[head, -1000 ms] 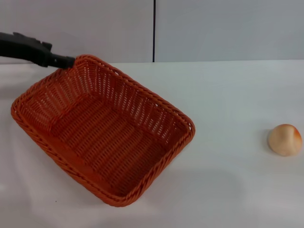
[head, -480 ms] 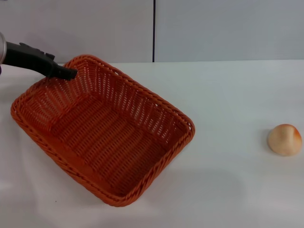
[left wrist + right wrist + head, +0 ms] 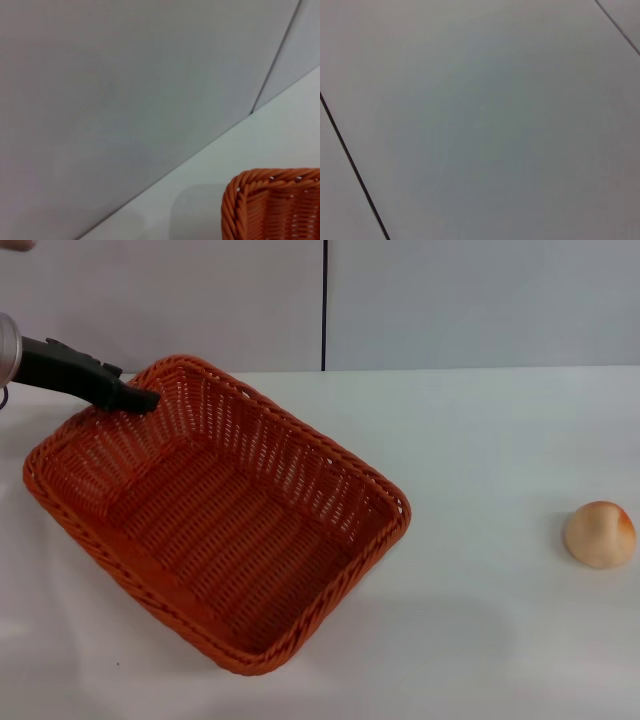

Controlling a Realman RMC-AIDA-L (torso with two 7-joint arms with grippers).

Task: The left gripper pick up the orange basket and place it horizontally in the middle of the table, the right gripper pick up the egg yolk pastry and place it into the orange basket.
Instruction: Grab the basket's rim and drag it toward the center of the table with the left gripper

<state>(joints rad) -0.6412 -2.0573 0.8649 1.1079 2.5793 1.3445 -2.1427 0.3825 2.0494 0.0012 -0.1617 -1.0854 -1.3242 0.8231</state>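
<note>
From my head camera the left gripper [image 3: 140, 399] comes in from the upper left of the frame, its arm cut off by the edge, and its dark tip sits at the far-left corner of the basket [image 3: 215, 510], over the braided rim. I cannot tell whether the jaws are wide, narrow or pinching the rim: the tip reads as one dark shape against the weave. My left wrist camera shows none of its own fingers, only one corner of the basket rim [image 3: 270, 200] at the lower right of the frame, with the counter [image 3: 235, 150] and the grey wall behind it. The right gripper is nowhere in any view; my right wrist camera gives me only a plain grey panelled surface with thin dark seams. Counting what I have: one basket, lying at a diagonal on the left half of the counter [image 3: 480, 450], its near corner almost at the bottom edge of the frame, nothing inside it; one pastry [image 3: 599, 534], at the far right of the frame, well apart from the basket, sitting on the counter by itself; one gripper in view.
</note>
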